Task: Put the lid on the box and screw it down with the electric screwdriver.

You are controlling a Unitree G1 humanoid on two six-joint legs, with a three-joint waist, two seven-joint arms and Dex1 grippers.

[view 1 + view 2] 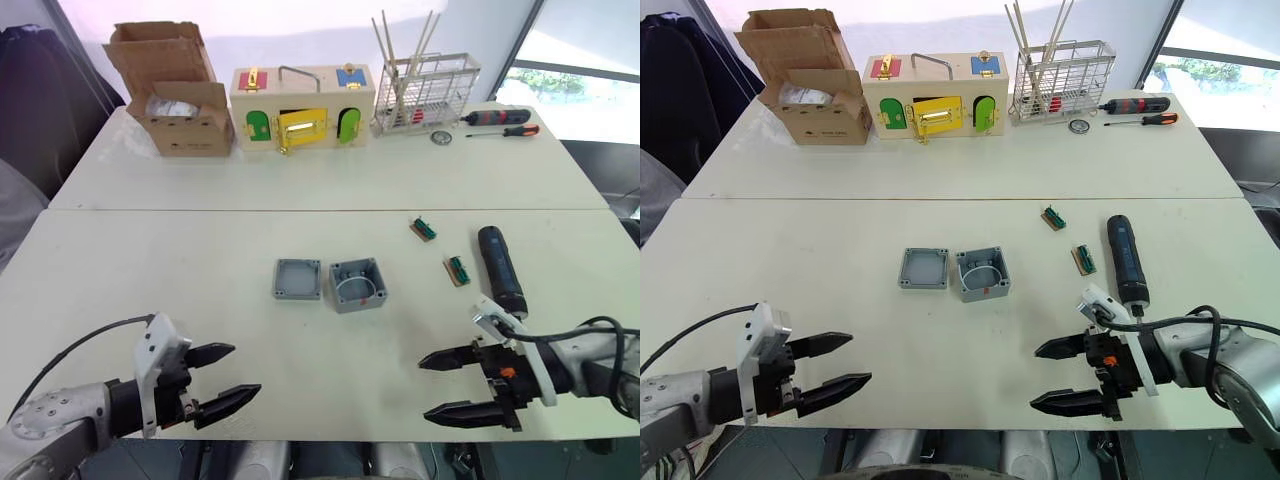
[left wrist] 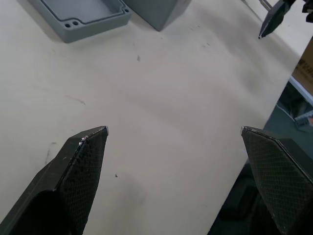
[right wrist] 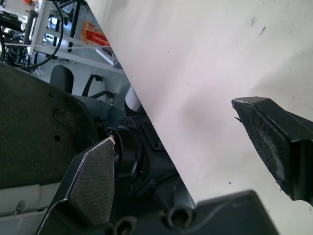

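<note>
Lid (image 1: 297, 279) lies flat mid-bench, just left of box (image 1: 357, 284), box cavity up. Electric screwdriver (image 1: 501, 270) lies near right gripper (image 1: 448, 385). Both grippers spread wide, empty, low near bench (image 1: 200, 230) front edge. Left gripper (image 1: 228, 378): pinch lid by rim, seat square over posts.

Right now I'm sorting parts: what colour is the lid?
Grey, the lid shows best in the right eye view.

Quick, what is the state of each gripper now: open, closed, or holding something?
Left gripper: open, holding nothing.
Right gripper: open, holding nothing.
</note>
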